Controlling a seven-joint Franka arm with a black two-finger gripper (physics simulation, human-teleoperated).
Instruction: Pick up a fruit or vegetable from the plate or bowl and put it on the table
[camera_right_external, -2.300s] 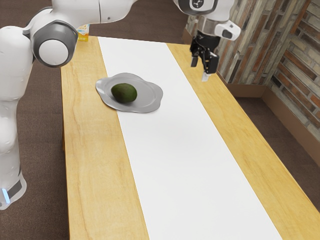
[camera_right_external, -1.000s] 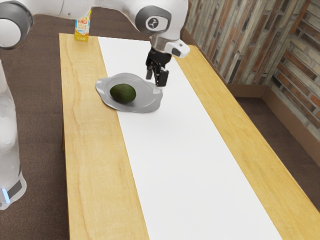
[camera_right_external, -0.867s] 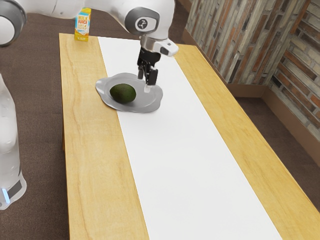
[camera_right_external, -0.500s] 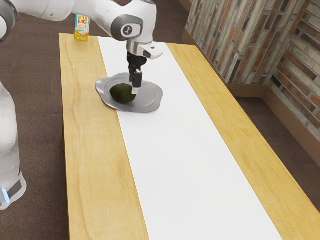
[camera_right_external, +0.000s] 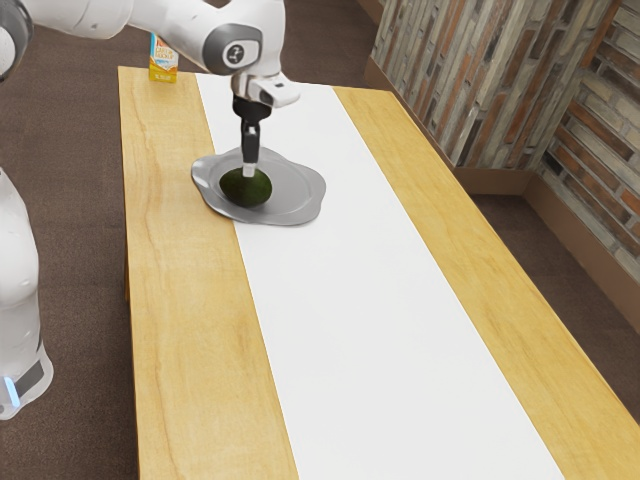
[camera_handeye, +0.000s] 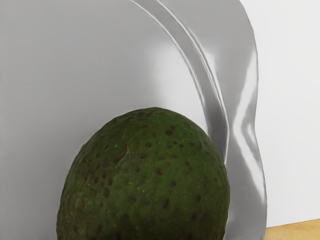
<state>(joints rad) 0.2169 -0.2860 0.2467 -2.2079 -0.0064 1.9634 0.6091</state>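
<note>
The wooden table (camera_right_external: 190, 320) runs from near to far, with a white strip (camera_right_external: 370, 320) along its middle. The robot arm (camera_right_external: 170, 22) comes in from the exterior view's far left. A grey, wavy-rimmed plate (camera_right_external: 307, 200) lies toward the far end, partly on the strip and partly on the wood to the exterior view's left. The gripper (camera_right_external: 249, 170) points down over the plate's left part; whether it is wide or narrow, I cannot tell. A carton (camera_right_external: 163, 64) stands at the table's far left corner. The avocado (camera_right_external: 246, 192), green with dark spots, rests on the plate's left side, directly below the gripper; whether they touch, I cannot tell.
</note>
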